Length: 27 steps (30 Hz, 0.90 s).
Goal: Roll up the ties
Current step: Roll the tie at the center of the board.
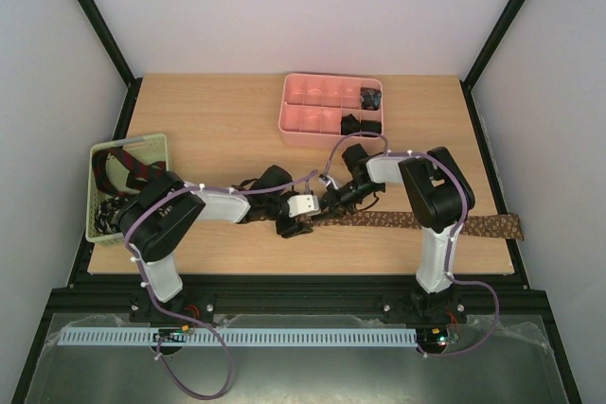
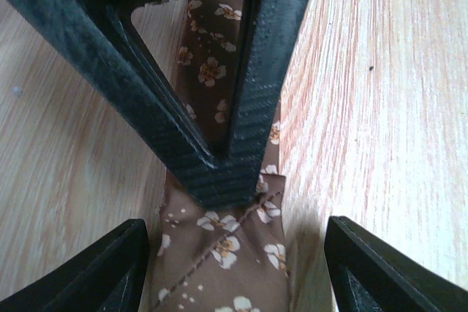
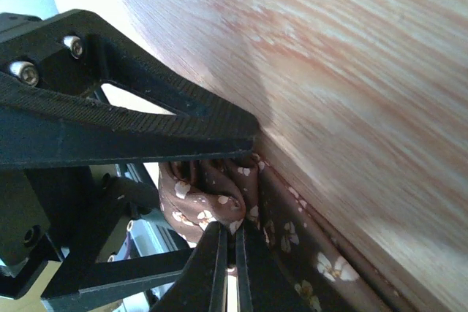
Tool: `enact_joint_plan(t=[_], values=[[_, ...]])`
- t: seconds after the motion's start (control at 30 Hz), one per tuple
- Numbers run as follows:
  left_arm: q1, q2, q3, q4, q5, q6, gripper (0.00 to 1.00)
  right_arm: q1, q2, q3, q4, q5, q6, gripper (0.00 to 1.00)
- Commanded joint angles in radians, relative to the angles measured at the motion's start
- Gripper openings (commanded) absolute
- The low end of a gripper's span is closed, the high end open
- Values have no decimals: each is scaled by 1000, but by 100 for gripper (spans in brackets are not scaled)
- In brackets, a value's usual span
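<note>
- The brown tie [image 1: 445, 225], printed with small pale flowers, lay flat on the bench [image 1: 218, 130]. Its long axis ran left to right along the near edge, with one end out by the right edge and the other near the middle.
- Both claws met at that middle end, so the loose length stretched away to their right, past the right arm's base.
- The left claw [image 2: 238, 261] stood wide open, one finger on either side of the fabric, straddling the strip without gripping it.
- The right claw [image 3: 230, 253] was closed tight. Its tips sat at a small bunched fold of the tie's end and seemed to pinch it; whether a full turn had formed could not be told.
- Judged from this, the roll would have to travel rightward along the strip, and the right arm sat nearer that length.
- Dark coils [image 1: 362, 125] sat in the pink tray [image 1: 331, 78], and loose ties [image 1: 128, 163] lay in the green basket [image 1: 151, 142], well apart to the left.
</note>
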Motion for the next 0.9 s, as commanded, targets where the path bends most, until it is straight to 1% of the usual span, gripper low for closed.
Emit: enact_joint_plan(t=[0.0, 0.1, 0.17, 0.27, 0.37, 0.4, 0.43, 0.5, 0.53, 0.57, 0.7, 0.87], values=[[-13, 64, -12, 11, -36, 18, 61, -16, -3, 12, -113, 14, -55, 1], [-15, 75, -31, 16, -34, 37, 44, -20, -21, 21, -124, 10, -50, 1], [-17, 72, -51, 20, -45, 56, 38, -20, -30, 28, -120, 7, -38, 1], [-15, 64, -78, 40, -73, 82, 32, -20, -37, 40, -125, 2, -27, 1], [-5, 66, -80, 48, -63, 89, 30, -21, -35, 38, -120, 54, -30, 1], [1, 64, -81, 52, -50, 88, 31, -21, -25, 36, -120, 77, -37, 1], [7, 60, -85, 57, -37, 86, 36, -21, -11, 34, -122, 95, -45, 2], [19, 31, -103, 78, 11, 81, 52, -21, 14, 23, -117, 127, -53, 1], [23, 16, -117, 86, 31, 75, 57, -21, 26, 21, -114, 138, -57, 1], [28, 3, -127, 96, 52, 65, 59, -21, 36, 21, -113, 152, -60, 1], [49, -31, -178, 155, 104, 21, 63, -21, 64, 31, -129, 172, -78, 1], [70, -25, -211, 263, 115, -20, 65, -21, 72, 15, -127, 213, -97, 1]])
